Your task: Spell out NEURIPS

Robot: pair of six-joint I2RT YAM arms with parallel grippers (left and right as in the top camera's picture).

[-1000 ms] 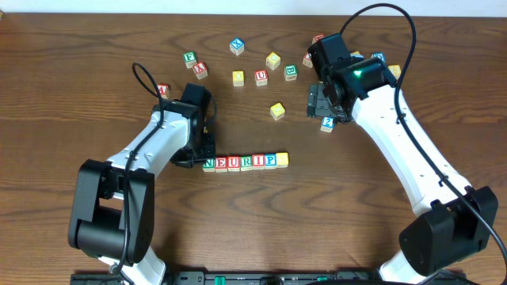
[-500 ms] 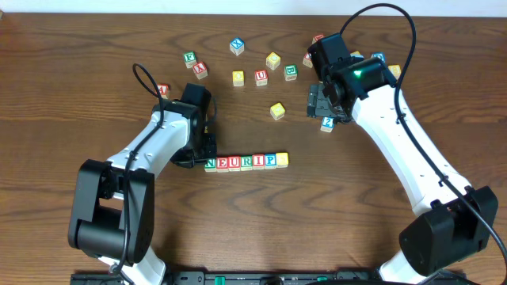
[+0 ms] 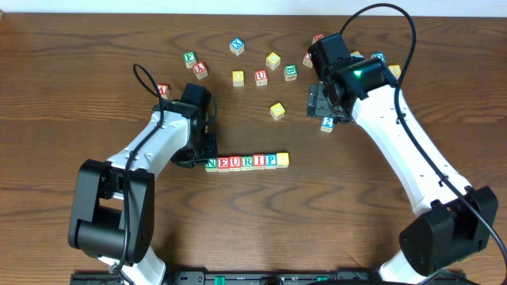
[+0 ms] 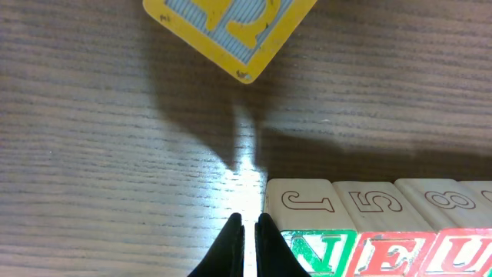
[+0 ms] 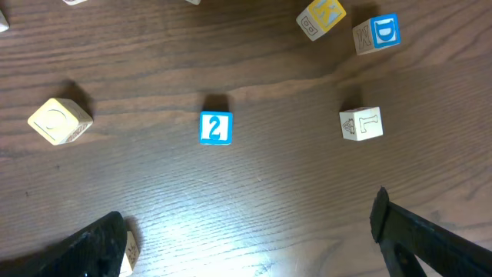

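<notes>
Left tool: we found it pinched fully together, gripping nothing, tips down close to the tabletop.
Left tool position: it sat at the 9 o'clock end of the NEURIPS row, just beside the green N cube; we could not confirm contact.
NEURIPS row: seven cubes stood edge to edge in one straight line near mid-tabletop, reading N, E, U, R, I, P, S from 9 toward 3 o'clock in the overhead view.
Row, left wrist view: green N cube, red E cube and red U cube touched one another; their adjoining faces showed J, 5 and 8.
Right tool: we saw it spread wide, holding nothing, above the tabletop at about 1 o'clock from the row and well apart from it.
Below right tool: a blue 2 cube lay beyond the fingers, with a pale cube at its 9 o'clock and a blue D cube toward 2 o'clock.
Loose cubes: others lay scattered at 12 o'clock from the row; a yellow cube was nearest.
</notes>
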